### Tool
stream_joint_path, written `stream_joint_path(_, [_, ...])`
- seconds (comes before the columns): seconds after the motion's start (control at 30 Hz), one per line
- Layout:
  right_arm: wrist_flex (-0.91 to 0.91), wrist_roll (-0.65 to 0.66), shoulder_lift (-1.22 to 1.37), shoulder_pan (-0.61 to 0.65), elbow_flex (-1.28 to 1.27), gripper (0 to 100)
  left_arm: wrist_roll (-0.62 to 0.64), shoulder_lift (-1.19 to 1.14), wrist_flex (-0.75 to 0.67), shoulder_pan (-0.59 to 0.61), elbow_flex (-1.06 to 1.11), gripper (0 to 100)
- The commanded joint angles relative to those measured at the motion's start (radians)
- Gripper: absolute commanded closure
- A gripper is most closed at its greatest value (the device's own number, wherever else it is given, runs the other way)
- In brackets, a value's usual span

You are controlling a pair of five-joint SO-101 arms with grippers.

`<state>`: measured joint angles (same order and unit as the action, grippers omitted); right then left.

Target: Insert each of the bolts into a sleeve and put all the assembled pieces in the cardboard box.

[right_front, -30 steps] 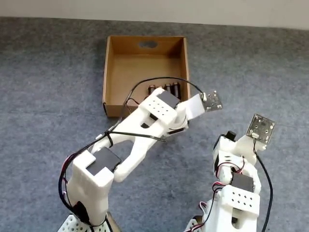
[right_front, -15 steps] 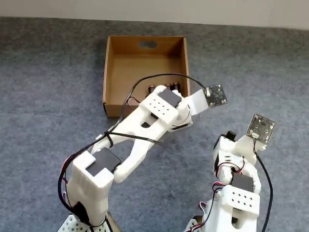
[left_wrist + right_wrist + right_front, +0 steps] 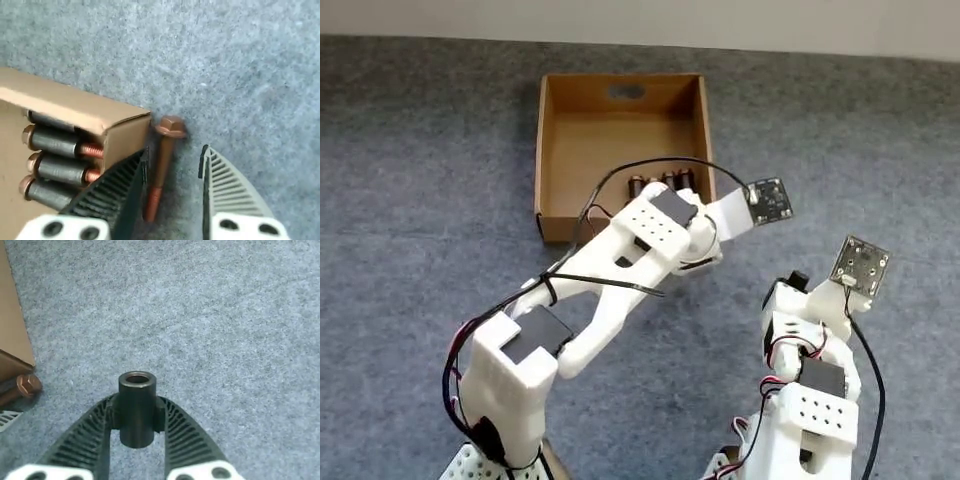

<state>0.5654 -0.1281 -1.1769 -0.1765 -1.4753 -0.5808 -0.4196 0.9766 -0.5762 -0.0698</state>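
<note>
The bolt point(image 3: 161, 165) lies between the spread left fingers point(image 3: 114, 196); the right fingers point(image 3: 86, 436) pinch the sleeve point(image 3: 136, 412).

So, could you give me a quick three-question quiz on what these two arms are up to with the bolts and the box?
1. True or false: the right gripper is shut on a dark sleeve.
2. Where does the loose copper bolt lie relative to the cardboard box?
A) inside it
B) on the carpet beside its corner, between the open fingers of the left gripper
C) on top of its rim
3. Fill in: the assembled pieces lie in the ____.

Key: 1 true; 2 B; 3 cardboard box.
</note>
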Motion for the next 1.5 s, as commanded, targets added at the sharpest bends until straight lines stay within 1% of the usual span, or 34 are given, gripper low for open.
stream_joint_path(0.0, [-0.019, -0.006, -0.015, 0.007, 0.01, 99.3, 0.0, -0.03, -0.041, 0.004, -0.025, 82])
stream_joint_path(0.4, [-0.019, -0.006, -0.015, 0.007, 0.012, 99.3, 0.0, -0.145, -0.035, 0.058, -0.114, 82])
stream_joint_path(0.57, [-0.019, -0.006, -0.015, 0.007, 0.012, 99.3, -0.002, -0.157, 0.057, 0.054, -0.117, 82])
stream_joint_path(0.63, [-0.019, -0.006, -0.015, 0.007, 0.012, 99.3, -0.034, -0.157, 0.086, 0.054, -0.117, 85])
stream_joint_path(0.7, [-0.019, -0.006, -0.015, 0.007, 0.012, 99.3, -0.069, -0.157, 0.112, 0.053, -0.117, 92])
stream_joint_path(0.77, [-0.019, -0.006, -0.015, 0.007, 0.012, 99.3, -0.069, -0.157, 0.135, 0.053, -0.117, 99])
stream_joint_path(0.93, [-0.021, -0.006, -0.015, 0.007, 0.012, 99.3, -0.06, -0.15, 0.216, 0.024, -0.117, 99])
stream_joint_path(1.03, [-0.021, -0.006, -0.015, 0.007, 0.012, 99.3, -0.058, -0.099, 0.238, 0.022, -0.099, 99])
stream_joint_path(1.13, [-0.021, -0.006, -0.015, 0.007, 0.012, 99.3, -0.058, -0.001, 0.267, 0.024, -0.041, 99])
stream_joint_path(1.27, [-0.021, -0.006, -0.015, 0.007, 0.012, 99.3, -0.058, 0.154, 0.272, 0.038, 0.128, 99])
stream_joint_path(1.47, [-0.021, -0.006, -0.015, 0.007, 0.012, 99.3, -0.058, 0.383, 0.245, 0.148, 0.352, 99])
